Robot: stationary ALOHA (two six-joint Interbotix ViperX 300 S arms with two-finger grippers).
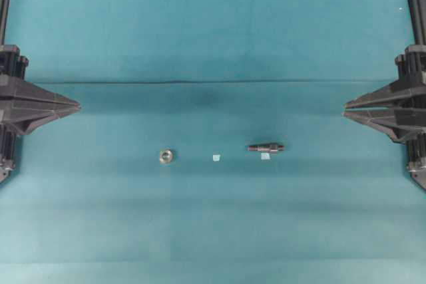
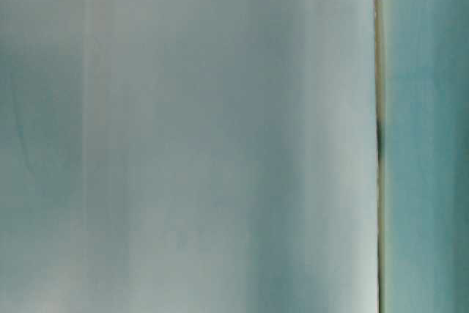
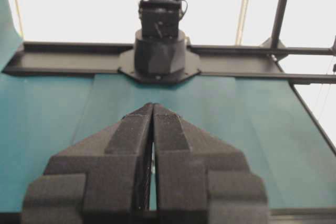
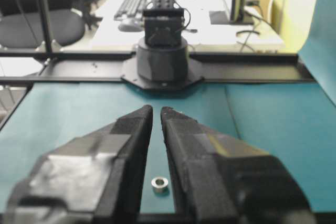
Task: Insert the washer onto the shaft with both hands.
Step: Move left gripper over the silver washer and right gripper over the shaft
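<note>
The washer (image 1: pixel 166 156), a small silvery ring, lies flat on the teal cloth left of centre. The shaft (image 1: pixel 266 147), a short dark stepped rod, lies on its side right of centre. My left gripper (image 1: pixel 78 106) hovers at the left edge, well away from the washer, its fingers pressed together and empty (image 3: pixel 153 106). At the right edge my right gripper (image 1: pixel 345 110) is shut but for a thin slit, and it holds nothing (image 4: pixel 156 109). Through that slit the washer (image 4: pixel 159 184) shows far off on the cloth. The shaft is hidden in both wrist views.
Two pale square tape bits lie on the cloth, one (image 1: pixel 216 157) between washer and shaft, one (image 1: pixel 265 156) just below the shaft. Each wrist view faces the opposite arm's black base (image 3: pixel 160 51) (image 4: pixel 163 59). The table-level view is a blurred pale surface.
</note>
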